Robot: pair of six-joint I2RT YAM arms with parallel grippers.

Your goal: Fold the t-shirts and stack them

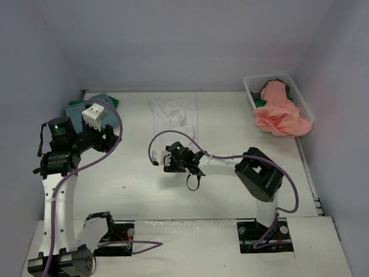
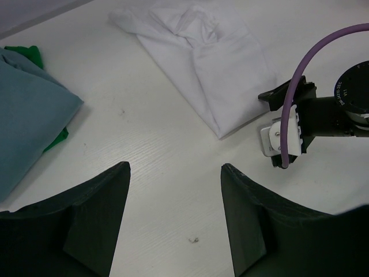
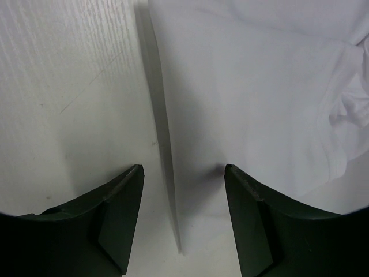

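A white t-shirt [image 1: 174, 113] lies partly folded at the back middle of the table; it also shows in the left wrist view [image 2: 213, 63] and the right wrist view [image 3: 253, 98]. My right gripper [image 1: 165, 157] [image 3: 183, 168] is open, low over the shirt's near edge, with the cloth edge between the jaws and untouched. My left gripper [image 1: 110, 137] [image 2: 176, 166] is open and empty over bare table to the left of the shirt. A folded teal t-shirt [image 1: 81, 107] [image 2: 29, 109] lies on a green one [image 1: 115, 101] [image 2: 29, 55] at the back left. A salmon pink t-shirt [image 1: 282, 114] spills from the basket.
A white mesh basket [image 1: 271, 79] stands at the back right, with a bit of green cloth inside. Grey walls close the table on three sides. The right arm's wrist and purple cable [image 2: 300, 86] reach across the table's middle.
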